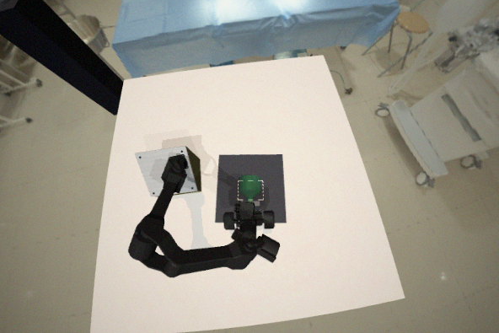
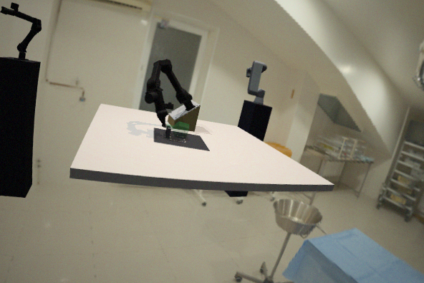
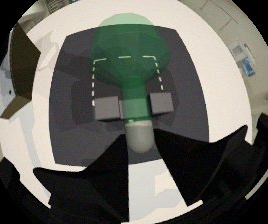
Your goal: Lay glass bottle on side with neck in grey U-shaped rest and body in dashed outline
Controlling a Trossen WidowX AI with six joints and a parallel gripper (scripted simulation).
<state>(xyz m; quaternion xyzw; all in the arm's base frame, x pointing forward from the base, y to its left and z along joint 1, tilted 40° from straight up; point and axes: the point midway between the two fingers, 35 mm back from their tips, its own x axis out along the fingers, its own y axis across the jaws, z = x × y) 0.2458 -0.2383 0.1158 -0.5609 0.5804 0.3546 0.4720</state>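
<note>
The gripper (image 1: 249,208) (image 2: 165,125) (image 3: 139,136) was clamped on the glass bottle (image 1: 250,185) (image 2: 181,128) (image 3: 129,52) by its neck end, probably leaving the body free to settle first. The bottle hung over the dashed outline (image 1: 263,190) (image 2: 179,141) (image 3: 93,82), about midway between the counter's (image 1: 295,106) (image 2: 215,165) (image 3: 230,100) side edges.

Rm w/ pale walls – blue-draped tbl (image 1: 253,13) (image 2: 354,251), wood-top stool (image 1: 413,23), beige flr (image 1: 46,220) (image 2: 107,233).
</note>
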